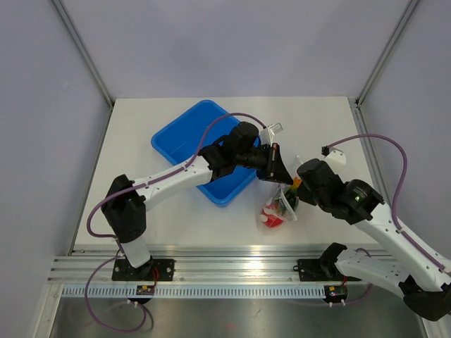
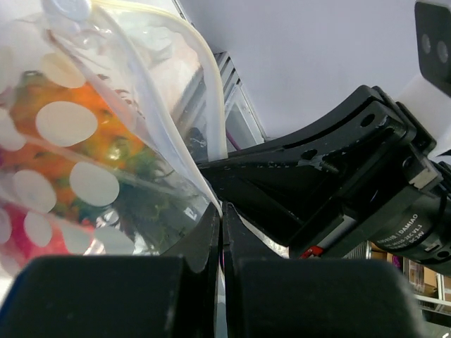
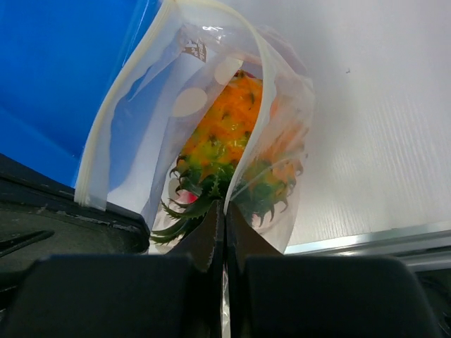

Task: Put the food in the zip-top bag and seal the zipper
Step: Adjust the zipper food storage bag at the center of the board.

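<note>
The clear zip-top bag (image 1: 280, 205) hangs between my two grippers, above the table near its front edge. The orange pineapple (image 3: 229, 137) with its green crown sits inside the bag, and it also shows through the plastic in the left wrist view (image 2: 84, 134). A red fruit (image 1: 271, 219) lies at the bag's bottom. My left gripper (image 2: 222, 218) is shut on the bag's mouth edge beside the pale zipper strip (image 2: 215, 105). My right gripper (image 3: 225, 215) is shut on the other edge of the mouth. The mouth stands open (image 3: 162, 77).
The blue tray (image 1: 184, 137) stands at the back left, under the left arm. The right arm's black body (image 2: 331, 183) is close in front of the left gripper. The table's front rail (image 1: 232, 269) runs just below the bag.
</note>
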Available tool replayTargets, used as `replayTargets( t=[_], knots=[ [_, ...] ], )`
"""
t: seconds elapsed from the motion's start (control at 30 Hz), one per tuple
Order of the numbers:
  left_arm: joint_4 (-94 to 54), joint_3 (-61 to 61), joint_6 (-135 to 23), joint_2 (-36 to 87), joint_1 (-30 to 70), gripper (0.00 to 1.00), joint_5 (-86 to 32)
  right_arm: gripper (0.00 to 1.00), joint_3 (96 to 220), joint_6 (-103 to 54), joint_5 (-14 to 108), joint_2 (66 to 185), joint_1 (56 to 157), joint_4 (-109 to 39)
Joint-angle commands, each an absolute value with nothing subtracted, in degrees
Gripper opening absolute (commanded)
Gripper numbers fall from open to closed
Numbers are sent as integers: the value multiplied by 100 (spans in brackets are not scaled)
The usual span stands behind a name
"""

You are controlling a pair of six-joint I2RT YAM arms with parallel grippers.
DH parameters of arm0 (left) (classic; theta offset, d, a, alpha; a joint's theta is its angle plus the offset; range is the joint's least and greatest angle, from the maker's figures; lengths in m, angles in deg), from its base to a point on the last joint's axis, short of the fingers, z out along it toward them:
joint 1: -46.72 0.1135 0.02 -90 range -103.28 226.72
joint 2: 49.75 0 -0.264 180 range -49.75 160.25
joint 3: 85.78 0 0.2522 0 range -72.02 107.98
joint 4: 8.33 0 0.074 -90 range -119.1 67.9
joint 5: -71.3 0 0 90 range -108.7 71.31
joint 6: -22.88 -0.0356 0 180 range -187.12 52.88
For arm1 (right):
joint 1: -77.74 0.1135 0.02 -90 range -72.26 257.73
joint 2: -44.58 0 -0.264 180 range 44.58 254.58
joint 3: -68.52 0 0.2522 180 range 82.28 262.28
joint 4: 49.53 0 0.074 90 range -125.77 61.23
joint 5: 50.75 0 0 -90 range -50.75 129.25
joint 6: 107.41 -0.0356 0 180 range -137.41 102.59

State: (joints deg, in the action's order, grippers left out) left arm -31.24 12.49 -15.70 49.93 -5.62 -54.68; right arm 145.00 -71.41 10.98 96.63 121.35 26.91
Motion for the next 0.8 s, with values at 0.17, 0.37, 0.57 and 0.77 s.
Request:
replayTargets(
  t=[0.17,0.37,0.57,0.77],
  knots=[
    [-2895,1456,-1719,4763,-619,0,-5447,0,14740,-6418,1016,9539,12168,2321],
    [-3650,1710,-2395,4614,-531,60,-5123,1,14521,-5197,1428,9064,12168,1759],
    [-4169,1912,-2932,4298,-127,77,-4876,1,14451,-4651,1850,9081,12168,1706],
    [-4635,2018,-3267,4332,233,81,-4533,0,14249,-4589,2141,9213,12168,1433]
  ],
)
